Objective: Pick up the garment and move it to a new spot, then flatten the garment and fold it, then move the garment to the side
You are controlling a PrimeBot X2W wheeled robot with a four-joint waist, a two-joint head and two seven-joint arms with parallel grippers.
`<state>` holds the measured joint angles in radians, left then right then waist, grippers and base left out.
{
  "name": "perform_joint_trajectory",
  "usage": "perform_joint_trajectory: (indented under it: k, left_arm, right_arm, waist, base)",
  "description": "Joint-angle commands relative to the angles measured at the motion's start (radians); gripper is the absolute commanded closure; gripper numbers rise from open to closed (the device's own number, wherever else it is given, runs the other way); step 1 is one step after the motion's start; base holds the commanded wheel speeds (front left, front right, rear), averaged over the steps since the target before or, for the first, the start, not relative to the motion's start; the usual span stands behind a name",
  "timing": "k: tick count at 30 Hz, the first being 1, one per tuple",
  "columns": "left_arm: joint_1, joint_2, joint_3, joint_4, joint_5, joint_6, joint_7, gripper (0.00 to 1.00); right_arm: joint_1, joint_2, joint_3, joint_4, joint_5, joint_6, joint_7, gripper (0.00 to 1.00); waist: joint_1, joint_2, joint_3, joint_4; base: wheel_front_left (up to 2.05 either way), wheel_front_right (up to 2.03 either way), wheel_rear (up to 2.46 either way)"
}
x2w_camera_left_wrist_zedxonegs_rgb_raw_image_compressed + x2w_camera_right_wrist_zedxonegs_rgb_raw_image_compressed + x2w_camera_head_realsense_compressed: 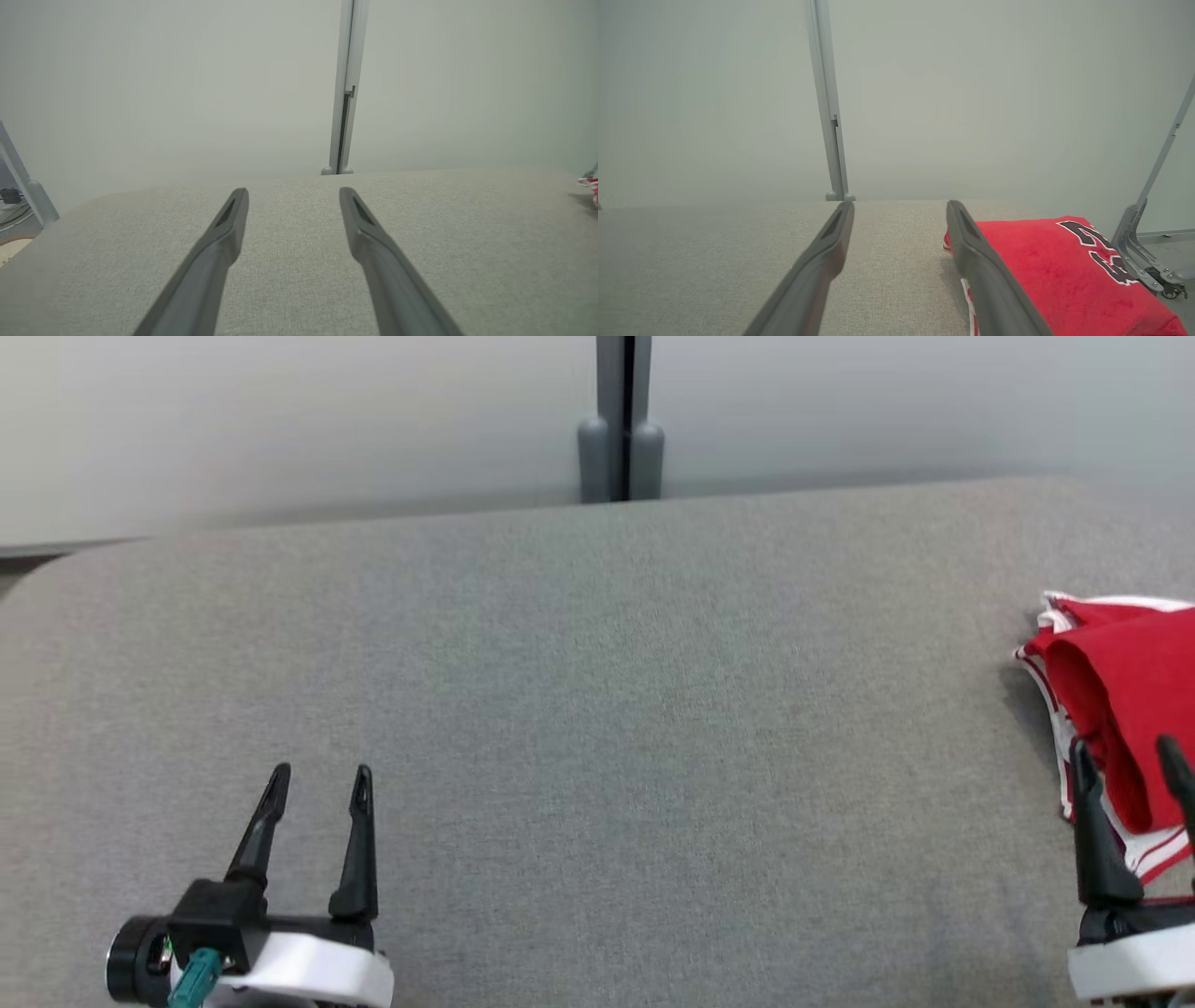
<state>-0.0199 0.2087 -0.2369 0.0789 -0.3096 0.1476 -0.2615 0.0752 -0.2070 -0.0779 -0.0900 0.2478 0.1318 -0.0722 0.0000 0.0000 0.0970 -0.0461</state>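
So, nearest the camera in the head view, the left pincer (321, 772) hangs low over bare grey fabric at the lower left. Its two dark fingers are spread apart with nothing between them, and its own wrist view shows the same (293, 191). Over at the lower right, the right pincer (1124, 745) is also spread wide and isn't gripping anything. Its fingertips overlap the near left part of the garment (1130, 663), but I can't tell if they actually touch the cloth.

The garment is red with white trim, folded into a compact bundle, and it sits at the right-hand edge of the worktop (597, 709). From the right wrist view it lies just beside and past the right-hand finger (994, 289), and a dark number with a white outline shows on top of the cloth (1045, 266). It's well apart from the left pincer.

Beyond the far edge of the worktop there's a pale wall with a grey upright post (621, 420) running down the middle.
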Motion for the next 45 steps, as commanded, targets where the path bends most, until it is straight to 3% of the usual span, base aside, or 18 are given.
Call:
perform_joint_trajectory:
  k: [1,16,45]
  left_arm:
    - [0.017,0.007,0.007,0.004,-0.004,-0.003,-0.003,0.0]
    - [0.129,0.024,0.015,-0.01,-0.013,0.006,-0.002,0.0]
    - [0.112,0.03,-0.001,-0.027,-0.023,0.036,0.021,0.0]
  right_arm:
    - [0.021,0.002,0.0,-0.012,-0.001,-0.002,0.011,0.0]
    - [0.131,0.021,0.003,-0.063,0.006,-0.002,0.071,0.0]
    - [0.123,0.023,0.002,-0.07,0.019,-0.002,0.078,0.0]
  waist:
    - [0.0,0.0,-0.043,0.022]
    - [0.0,0.0,-0.14,0.023]
    - [0.0,0.0,-0.129,0.033]
  base:
    - [0.0,0.0,0.0]
    - [0.0,0.0,0.0]
    - [0.0,0.0,0.0]
